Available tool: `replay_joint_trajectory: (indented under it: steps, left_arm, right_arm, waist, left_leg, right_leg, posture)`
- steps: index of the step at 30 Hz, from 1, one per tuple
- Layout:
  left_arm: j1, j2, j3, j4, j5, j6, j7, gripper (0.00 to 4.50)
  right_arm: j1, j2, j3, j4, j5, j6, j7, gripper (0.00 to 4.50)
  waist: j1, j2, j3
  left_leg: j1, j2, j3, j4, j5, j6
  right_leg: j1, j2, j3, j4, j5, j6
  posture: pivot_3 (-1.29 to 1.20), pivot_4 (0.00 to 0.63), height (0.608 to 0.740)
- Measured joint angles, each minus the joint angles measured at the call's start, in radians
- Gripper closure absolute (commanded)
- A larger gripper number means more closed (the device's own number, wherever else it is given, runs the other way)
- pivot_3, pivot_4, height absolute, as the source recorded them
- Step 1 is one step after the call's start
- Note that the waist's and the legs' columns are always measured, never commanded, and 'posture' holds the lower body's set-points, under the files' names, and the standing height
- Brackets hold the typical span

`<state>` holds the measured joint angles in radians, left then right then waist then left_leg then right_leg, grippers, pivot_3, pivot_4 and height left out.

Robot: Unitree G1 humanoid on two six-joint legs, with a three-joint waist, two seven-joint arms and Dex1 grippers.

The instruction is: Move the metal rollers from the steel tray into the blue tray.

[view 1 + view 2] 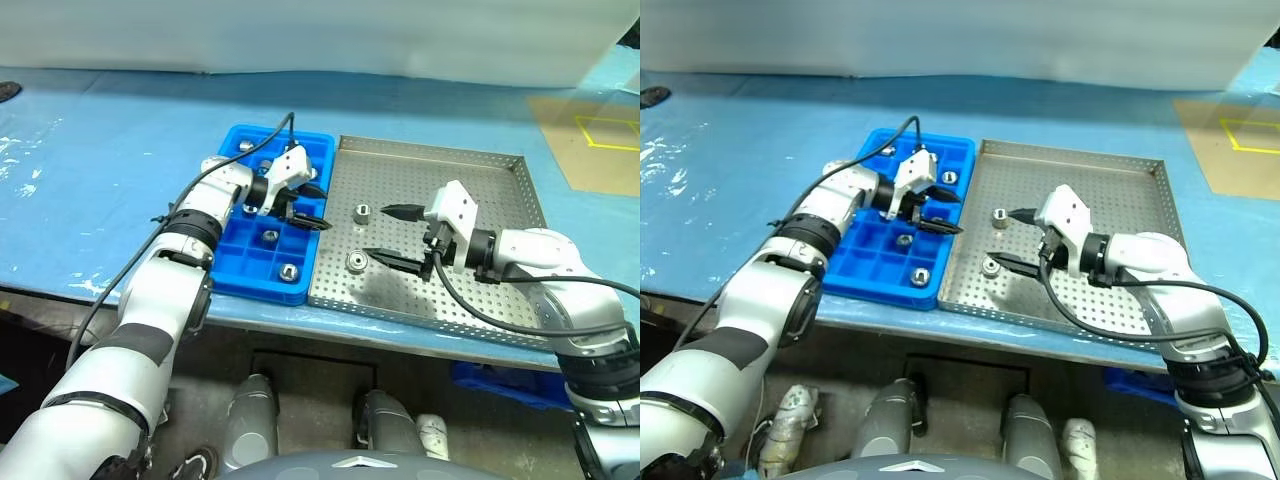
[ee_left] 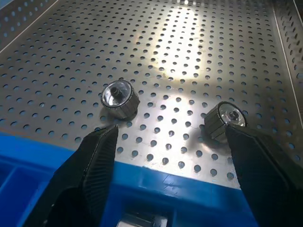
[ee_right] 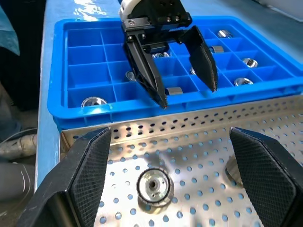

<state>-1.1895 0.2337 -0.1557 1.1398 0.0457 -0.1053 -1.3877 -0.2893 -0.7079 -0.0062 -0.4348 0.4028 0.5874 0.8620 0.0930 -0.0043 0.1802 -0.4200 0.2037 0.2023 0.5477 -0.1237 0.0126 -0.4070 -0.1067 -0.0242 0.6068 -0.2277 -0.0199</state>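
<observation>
Worktop [image 1: 90,150] covered in blue sheet, carrying both trays side by side, touching. At 9 o'clock of the scene, the blue tray [image 1: 232,272] is sitting with several rollers already dropped into its compartments.

Left claw [image 1: 312,206] is hanging over the blue tray's edge nearest the steel tray, fingers spread wide, nothing between them, pointing toward 3 o'clock across the seam.

The steel tray [image 1: 480,300] is lying at 3 o'clock of the blue one. Two metal rollers are standing on its perforated floor near the blue tray: one [image 1: 362,212] farther from the robot, at 12 o'clock of the other [image 1: 355,261]. Rest of the tray floor looking bare.

Right claw [image 1: 393,235] is hovering over the steel tray just at 3 o'clock of the two rollers, fingers wide, empty, tips aimed toward 9 o'clock.

Judgement: pickup of one remaining roller is pending. Doing it well likely means committing one claw only, lowering it so the fingers are straddling a single roller on its round sides, centring before closing, and keeping the other claw clear. Rollers may skid or roll if nudged off-centre.
</observation>
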Motion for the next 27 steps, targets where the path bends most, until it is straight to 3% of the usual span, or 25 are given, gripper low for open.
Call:
replay_joint_trajectory:
  steps: [11, 19, 27]
  left_arm:
    - [-0.054, -0.134, -0.053, 0.072, 0.05, -0.073, -0.048, 0.72]
    - [-0.058, -0.136, -0.089, 0.106, 0.094, -0.104, -0.112, 0.72]
    - [-0.058, -0.095, -0.133, 0.12, 0.171, -0.187, -0.119, 0.72]
  right_arm:
    - [0.175, 0.0, -0.114, -0.133, 0.063, 0.102, -0.101, 0.39]
    - [0.318, -0.007, -0.211, -0.219, 0.09, 0.139, -0.158, 0.39]
    - [0.34, -0.005, -0.214, -0.236, 0.092, 0.14, -0.194, 0.39]
  waist:
    - [-0.051, 0.0, 0.0]
    - [-0.086, 0.0, 0.0]
    - [-0.099, 0.0, 0.0]
  left_leg:
    - [0.0, 0.0, 0.001, 0.001, -0.001, 0.001]
    - [0.001, 0.0, 0.001, 0.001, -0.001, 0.002]
    - [0.001, 0.0, 0.001, 0.001, -0.002, 0.002]
  right_leg:
    - [0.0, 0.0, 0.001, -0.001, 0.0, 0.0]
    - [0.0, 0.0, 0.002, -0.001, 0.0, 0.001]
    - [0.0, 0.0, 0.002, -0.002, 0.0, 0.001]
  posture:
    - [-0.47, 0.15, 0.74]
    - [-0.52, 0.15, 0.74]
    - [-0.52, 0.15, 0.74]
